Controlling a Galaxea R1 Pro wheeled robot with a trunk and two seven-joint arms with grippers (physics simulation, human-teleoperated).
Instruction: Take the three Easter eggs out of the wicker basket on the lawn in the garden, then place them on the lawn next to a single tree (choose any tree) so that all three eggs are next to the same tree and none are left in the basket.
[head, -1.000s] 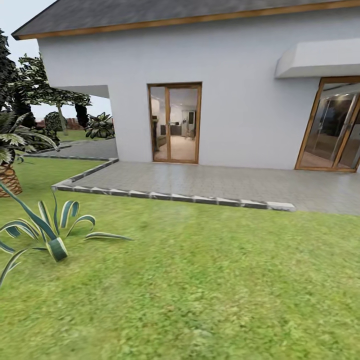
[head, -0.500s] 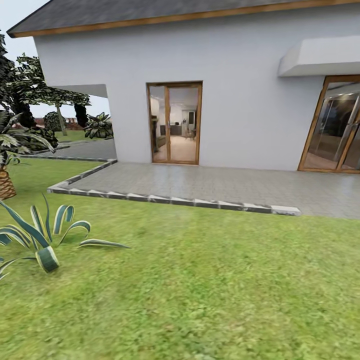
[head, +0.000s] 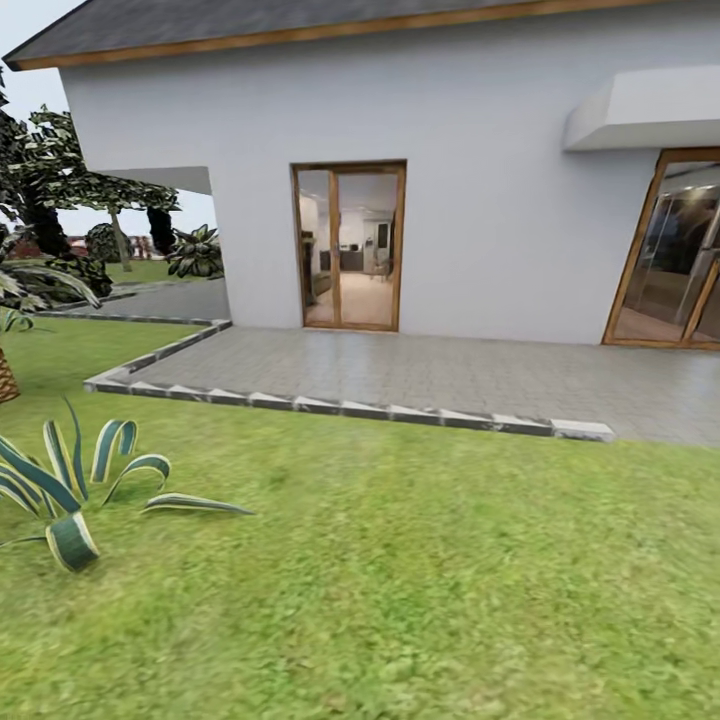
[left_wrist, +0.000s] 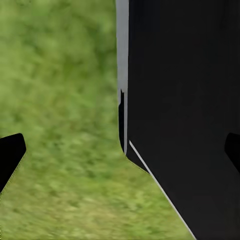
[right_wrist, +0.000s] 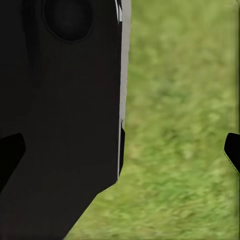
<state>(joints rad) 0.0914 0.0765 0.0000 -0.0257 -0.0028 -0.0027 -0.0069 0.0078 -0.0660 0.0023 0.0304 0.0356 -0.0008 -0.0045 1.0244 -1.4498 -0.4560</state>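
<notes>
**Transit over lawn — view moving forward, task items not yet found**

Head view: white house w/ grey roof is seen far centre; wood-framed glass door (head: 350, 246) at centre, larger glazed door (head: 680, 255) at far right. A paved patio (head: 420, 370) w/ stone kerb (head: 340, 407) is seen between house and lawn (head: 400, 580). A striped agave-type plant (head: 70, 480) is seen near left, partly cut by the frame edge. Dark leafy trees (head: 60, 190) are seen far left, beyond the house corner.

Change vs. 1.0 s ago: the whole picture is spread outward — agave and potted palm are pushed toward the left edge, patio kerb end is carried further right. This is read as camera/base motion (forward, approx.), not motion of objects. Grass in both wrist views is blurred, consistent w/ travel.

Task things: basket and eggs are not located in these frames; their position cannot be given. Only the lawn is confirmed, near and across the foreground.

Grippers: left gripper (left_wrist: 120, 155) and right gripper (right_wrist: 120, 155) are both seen w/ dark fingertips spread to opposite frame edges, nothing between them but grass and robot body — jaws released, empty.

Judgement: search/approach phase; no egg handled yet. Turning is prob. needed to bring the basket into view.
</notes>
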